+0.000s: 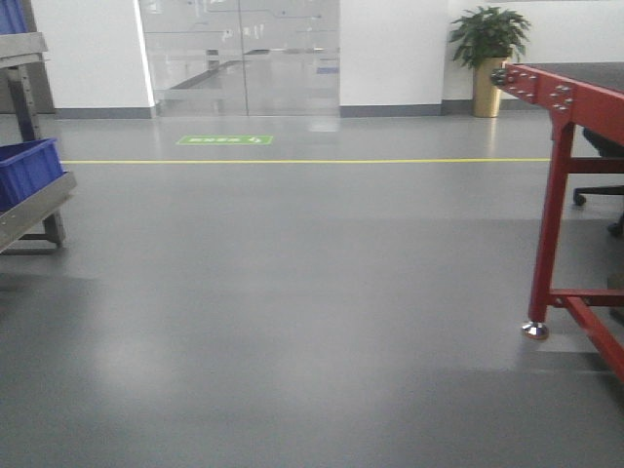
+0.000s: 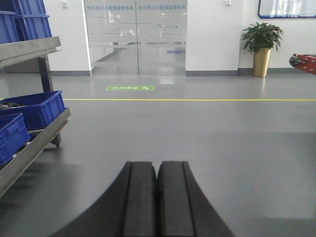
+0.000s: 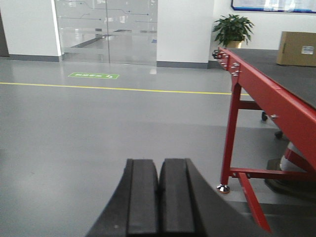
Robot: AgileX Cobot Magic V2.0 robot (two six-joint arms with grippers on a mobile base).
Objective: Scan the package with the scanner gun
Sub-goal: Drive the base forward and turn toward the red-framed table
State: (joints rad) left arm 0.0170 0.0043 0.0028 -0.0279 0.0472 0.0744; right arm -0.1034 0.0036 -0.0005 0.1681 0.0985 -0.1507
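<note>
The package (image 3: pixel 297 48), a tan cardboard box with a small white label, stands far off on the red-framed table (image 3: pixel 261 84) at the top right of the right wrist view. The scanner gun is out of view in every frame. My left gripper (image 2: pixel 157 165) is shut, its two black pads pressed together with nothing between them, pointing out over bare grey floor. My right gripper (image 3: pixel 161 163) is shut and empty too, left of the table's red leg (image 3: pixel 228 143). Neither gripper shows in the front view.
The red table (image 1: pixel 561 107) fills the right side, its foot (image 1: pixel 533 331) on the floor. A metal rack (image 2: pixel 34 143) with blue bins (image 2: pixel 37 106) stands at the left. Beyond a yellow floor line (image 1: pixel 292 161) are glass doors (image 1: pixel 244 54) and a potted plant (image 1: pixel 487 44).
</note>
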